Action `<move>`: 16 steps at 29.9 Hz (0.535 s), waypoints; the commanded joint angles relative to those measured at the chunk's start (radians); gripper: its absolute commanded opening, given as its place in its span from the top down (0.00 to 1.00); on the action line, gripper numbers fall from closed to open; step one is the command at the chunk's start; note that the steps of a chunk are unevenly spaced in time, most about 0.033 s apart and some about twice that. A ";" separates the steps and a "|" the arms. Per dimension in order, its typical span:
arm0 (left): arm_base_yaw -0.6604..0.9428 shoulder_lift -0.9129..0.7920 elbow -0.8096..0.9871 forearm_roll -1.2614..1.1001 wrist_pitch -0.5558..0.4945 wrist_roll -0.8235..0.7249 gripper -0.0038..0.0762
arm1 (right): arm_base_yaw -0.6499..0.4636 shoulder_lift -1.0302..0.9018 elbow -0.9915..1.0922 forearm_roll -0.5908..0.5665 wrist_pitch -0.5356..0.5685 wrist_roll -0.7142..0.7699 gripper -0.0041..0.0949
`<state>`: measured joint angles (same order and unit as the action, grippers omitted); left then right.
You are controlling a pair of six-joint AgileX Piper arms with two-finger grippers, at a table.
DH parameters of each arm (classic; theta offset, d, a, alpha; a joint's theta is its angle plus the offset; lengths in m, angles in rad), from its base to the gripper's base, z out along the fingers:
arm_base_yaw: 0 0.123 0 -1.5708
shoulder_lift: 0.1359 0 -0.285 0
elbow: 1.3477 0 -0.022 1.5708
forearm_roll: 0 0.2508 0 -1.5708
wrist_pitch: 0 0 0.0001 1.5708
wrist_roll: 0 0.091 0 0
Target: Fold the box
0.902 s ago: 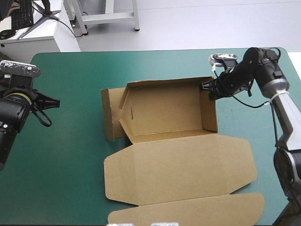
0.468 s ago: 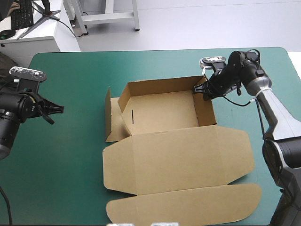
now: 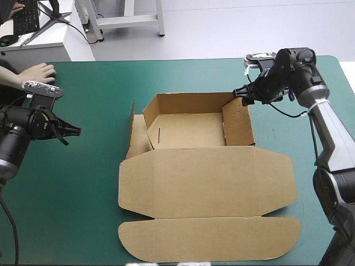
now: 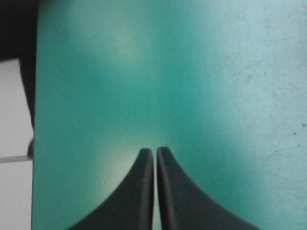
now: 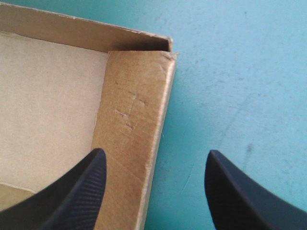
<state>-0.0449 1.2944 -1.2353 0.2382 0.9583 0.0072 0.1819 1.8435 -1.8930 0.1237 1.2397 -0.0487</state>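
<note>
One brown box (image 3: 205,183) sits mid-table on the teal-green cover (image 3: 72,210). Tray w/ walls up at the far side, long axis L-R; lid flat, pointing to the near edge. Right gripper (image 3: 239,95) is spread wide, tray's right wall between its fingers, by the far corner. Left gripper (image 3: 75,131) is pressed together on nothing, near the table's left edge, well apart from the box.
</note>
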 commanded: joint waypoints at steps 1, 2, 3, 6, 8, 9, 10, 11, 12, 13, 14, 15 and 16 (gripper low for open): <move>-0.001 -0.026 -0.025 0.009 -0.039 0.001 0.95 | 0.000 -0.133 -0.032 -0.018 0.016 0.035 0.38; -0.001 -0.026 -0.025 0.008 -0.039 0.001 0.95 | 0.000 -0.160 -0.028 -0.013 0.016 0.042 0.39; -0.001 -0.026 -0.025 0.006 -0.039 0.001 0.95 | 0.000 -0.186 -0.023 -0.006 0.016 0.049 0.39; -0.001 -0.026 -0.025 -0.003 -0.039 0.001 0.95 | 0.000 -0.236 -0.003 0.006 0.016 0.049 0.39; -0.001 -0.026 -0.025 -0.010 -0.039 0.001 0.95 | 0.000 -0.247 0.013 -0.012 0.015 0.049 0.39; -0.001 -0.026 -0.025 -0.014 -0.039 0.001 0.95 | 0.000 -0.247 0.021 -0.013 0.015 0.049 0.39; -0.001 -0.026 -0.025 -0.018 -0.035 0.001 0.95 | 0.000 -0.243 0.033 -0.013 0.015 0.049 0.39; -0.001 -0.026 -0.025 -0.020 -0.029 0.001 0.95 | 0.000 -0.236 0.043 -0.013 0.015 0.049 0.39; -0.001 -0.026 -0.025 -0.022 -0.021 0.001 0.95 | 0.000 -0.228 0.053 -0.011 0.015 0.049 0.39; -0.001 -0.026 -0.025 -0.022 -0.013 0.001 0.95 | 0.000 -0.218 0.068 -0.006 0.015 0.049 0.39; -0.001 -0.026 -0.025 -0.022 -0.009 0.001 0.95 | 0.000 -0.207 0.076 -0.006 0.015 0.049 0.39; -0.001 -0.026 -0.025 -0.022 -0.004 0.001 0.95 | 0.000 -0.188 0.081 -0.006 0.015 0.049 0.39; -0.001 -0.026 -0.025 -0.022 0.001 0.001 0.95 | 0.000 -0.175 0.081 -0.006 0.015 0.049 0.39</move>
<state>-0.0449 1.2963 -1.2350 0.2096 0.9810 0.0111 0.1819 1.6753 -1.7992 0.1150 1.2450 0.0000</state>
